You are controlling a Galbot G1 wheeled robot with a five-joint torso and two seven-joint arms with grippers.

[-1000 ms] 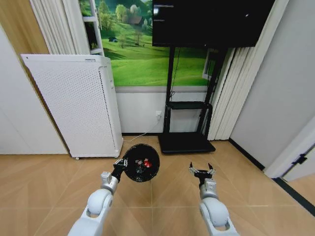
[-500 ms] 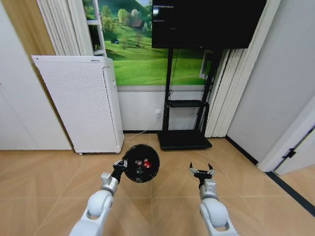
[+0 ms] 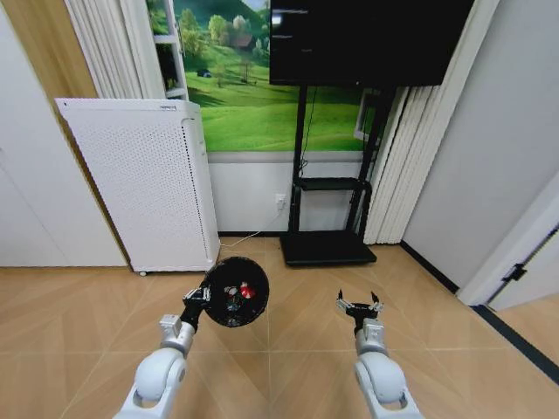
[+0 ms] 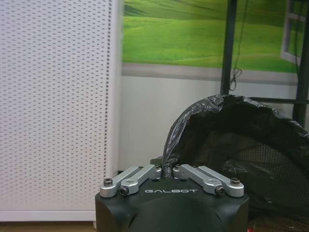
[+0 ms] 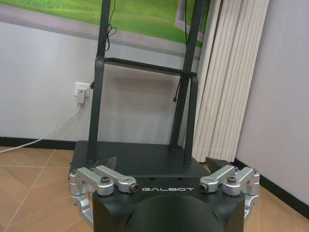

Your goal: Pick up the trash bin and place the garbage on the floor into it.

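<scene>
Left end effector [image 3: 194, 299] clamped on trash bin [image 3: 234, 291] rim, garbage [image 3: 245, 291] inside; right end effector [image 3: 360, 306] wide, idle. Looks near done; next, set bin on floor.

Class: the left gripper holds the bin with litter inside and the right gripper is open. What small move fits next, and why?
Probably lower the trash bin to the floor: the left gripper clamps its rim, red litter lies inside, and the right gripper is open, holding nothing.

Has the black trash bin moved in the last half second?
Yes. The trash bin, gripped at its rim by the left tool, has shifted toward the robot's left and slightly nearer, while the black TV stand behind kept its place.
</scene>
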